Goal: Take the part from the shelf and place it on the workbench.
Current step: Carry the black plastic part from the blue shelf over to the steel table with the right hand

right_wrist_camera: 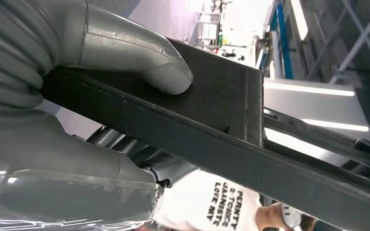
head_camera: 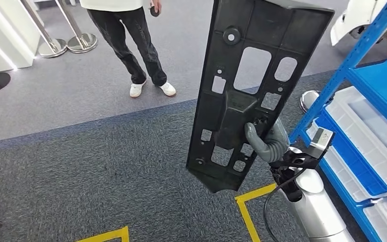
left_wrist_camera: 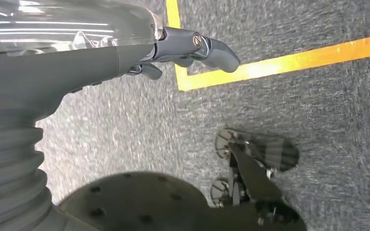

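Note:
The part (head_camera: 252,75) is a long black plastic panel with several cutouts, held upright in the air in the middle of the head view. My right hand (head_camera: 267,141) grips it near its lower end, thumb on the near face and fingers behind. In the right wrist view the thumb (right_wrist_camera: 139,62) presses on the panel's dark edge (right_wrist_camera: 212,110). My left hand (left_wrist_camera: 192,48) hangs over the grey carpet, holding nothing, its fingers loosely bent.
A blue shelf (head_camera: 363,55) with white bins (head_camera: 373,136) stands close on the right. A person (head_camera: 131,45) in dark trousers stands ahead on the left, near two stanchions (head_camera: 68,43). Yellow tape (head_camera: 247,212) marks the carpet below the panel.

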